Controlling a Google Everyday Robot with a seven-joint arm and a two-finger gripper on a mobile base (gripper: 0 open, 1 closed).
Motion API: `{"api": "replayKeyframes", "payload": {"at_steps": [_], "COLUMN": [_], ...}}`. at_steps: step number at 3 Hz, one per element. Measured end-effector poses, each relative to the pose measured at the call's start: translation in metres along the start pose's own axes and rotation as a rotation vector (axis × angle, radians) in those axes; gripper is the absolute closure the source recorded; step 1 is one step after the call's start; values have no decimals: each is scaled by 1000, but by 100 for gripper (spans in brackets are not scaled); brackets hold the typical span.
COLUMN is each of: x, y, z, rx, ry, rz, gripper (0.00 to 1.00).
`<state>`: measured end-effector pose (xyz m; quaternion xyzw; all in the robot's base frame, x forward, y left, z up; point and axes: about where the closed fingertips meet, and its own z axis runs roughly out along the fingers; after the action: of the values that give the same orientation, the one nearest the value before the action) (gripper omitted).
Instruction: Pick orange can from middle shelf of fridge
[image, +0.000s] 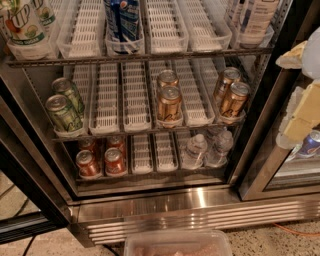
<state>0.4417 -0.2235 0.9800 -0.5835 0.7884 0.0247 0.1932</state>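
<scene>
The fridge (190, 210) stands open before me. On the middle shelf (135, 107) stand four copper-orange cans: two in a centre lane, front one (170, 106) and one behind it (167, 79), and two in the right lane (234, 99) (226, 80). Two green cans (63, 114) stand in the far-left lane. My gripper (300, 112), cream and white, hangs at the right edge of the view in front of the right door frame. It is apart from the cans, to the right of the right-hand pair, and it holds nothing that I can see.
Top shelf holds blue bottles (122, 20), a large green-labelled bottle (22, 22) and white bottles (257, 17). Bottom shelf holds red cans (102, 162) and clear water bottles (205, 150). A dark door frame (270, 115) stands right of the shelves. A translucent bin (177, 244) sits below.
</scene>
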Motion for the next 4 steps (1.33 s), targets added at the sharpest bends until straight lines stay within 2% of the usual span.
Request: {"api": "replayKeyframes", "payload": {"at_steps": [1,2,3,4], "x": [-5,-1,19,39], "y": [1,7,7,12], "z": [7,39,71,89], "rx": [21,34,96,127], "ry": [-9,-60,-77,-80], "rz": [8,80,153,210], "gripper": [0,0,0,0]}}
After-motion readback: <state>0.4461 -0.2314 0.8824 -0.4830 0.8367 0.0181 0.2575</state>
